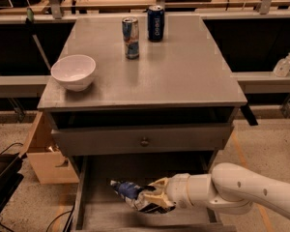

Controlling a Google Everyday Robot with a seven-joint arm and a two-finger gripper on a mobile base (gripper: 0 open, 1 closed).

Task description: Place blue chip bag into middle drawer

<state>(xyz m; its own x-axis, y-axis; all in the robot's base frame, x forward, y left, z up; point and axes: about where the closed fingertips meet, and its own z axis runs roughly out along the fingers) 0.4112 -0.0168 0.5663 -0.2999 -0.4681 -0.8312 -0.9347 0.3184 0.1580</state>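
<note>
Nearest the camera, the white, smooth-shelled arm enters from the picture's right and ends in the gripper, which sits low inside the open middle drawer. Its tan fingers are opening around the blue chip bag. The bag juts out from the fingertips toward the picture's left. Its long axis runs roughly side to side, parallel to the drawer's front edge, with the free end slightly raised. Bag and gripper lie within the drawer's thin side walls, over its worn, flat grey floor. Whether the bag touches that floor cannot be told. The bag is crinkled foil, dark blue with pale print, and looks limp, so on release it would likely settle flat. Judged from this, only letting go and withdrawing remain.

Above, a closed grey drawer front carries a small round knob. A cardboard box stands on the floor at left. On the matte grey tabletop are a smooth white bowl, a slim can and, just beyond it, a dark blue can. Far right, a clear pump bottle stands on a ledge.
</note>
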